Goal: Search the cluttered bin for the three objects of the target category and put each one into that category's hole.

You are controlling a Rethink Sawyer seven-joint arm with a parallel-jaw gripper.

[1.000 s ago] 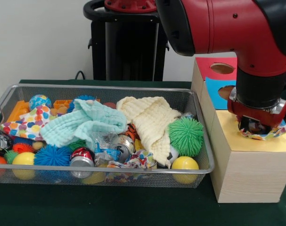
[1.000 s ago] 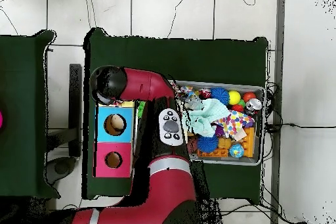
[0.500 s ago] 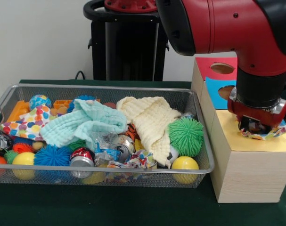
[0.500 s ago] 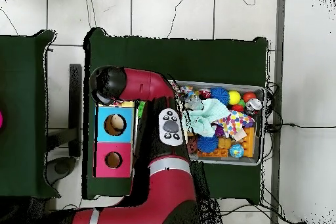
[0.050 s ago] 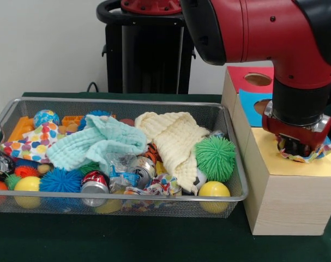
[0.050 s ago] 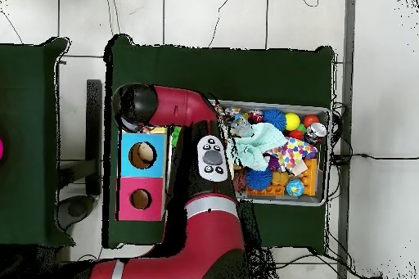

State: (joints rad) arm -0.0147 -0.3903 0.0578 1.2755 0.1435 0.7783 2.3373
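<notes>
My gripper (image 5: 296,146) is down on the yellow top (image 5: 296,166) of the wooden box, right of the wire bin (image 5: 127,195). A crumpled patterned cloth (image 5: 318,153) shows around and under the gripper, bunched where the yellow panel's hole lies; the hole itself is hidden. Whether the gripper grips the cloth is hidden by the wrist. In the bin lie a mint cloth (image 5: 97,143), a cream cloth (image 5: 173,136) and a polka-dot cloth (image 5: 31,142). In the overhead view the arm (image 6: 164,105) covers the gripper and the yellow panel.
The box also has a blue panel (image 5: 252,101) and a red panel (image 5: 244,73), each with a round hole. The bin holds spiky balls, a green one (image 5: 215,157), crushed cans (image 5: 94,183), yellow balls (image 5: 214,189) and orange blocks.
The arm has shifted very slightly over the yellow panel. The patterned cloth under it and everything in the bin have stayed put.
</notes>
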